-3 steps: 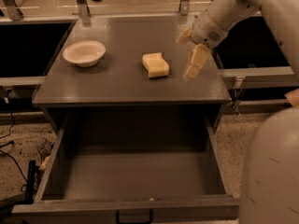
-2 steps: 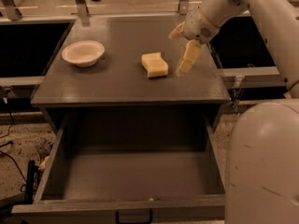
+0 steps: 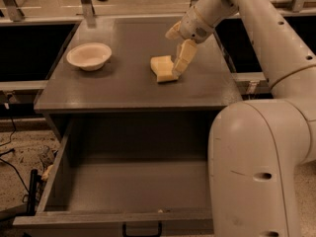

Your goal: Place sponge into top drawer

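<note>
The pale yellow sponge [image 3: 161,68] lies on the grey cabinet top [image 3: 123,88], right of centre. My gripper [image 3: 177,45] hangs over the sponge's right side and is open. One cream finger [image 3: 183,58] reaches down onto the sponge's right edge, and the other finger [image 3: 173,31] points up and left, off the sponge. The top drawer [image 3: 54,181] is pulled out below the cabinet top and its inside is bare. Its small black handle [image 3: 141,229] shows at the bottom edge.
A cream round bowl [image 3: 89,56] stands on the left of the cabinet top. My large white arm housing [image 3: 252,172] fills the right foreground beside the drawer. Cables [image 3: 12,152] lie on the floor at the left.
My gripper has moved left towards the sponge; its lower finger now overlaps the sponge's right edge. The sponge, the bowl and the drawer have not moved.
</note>
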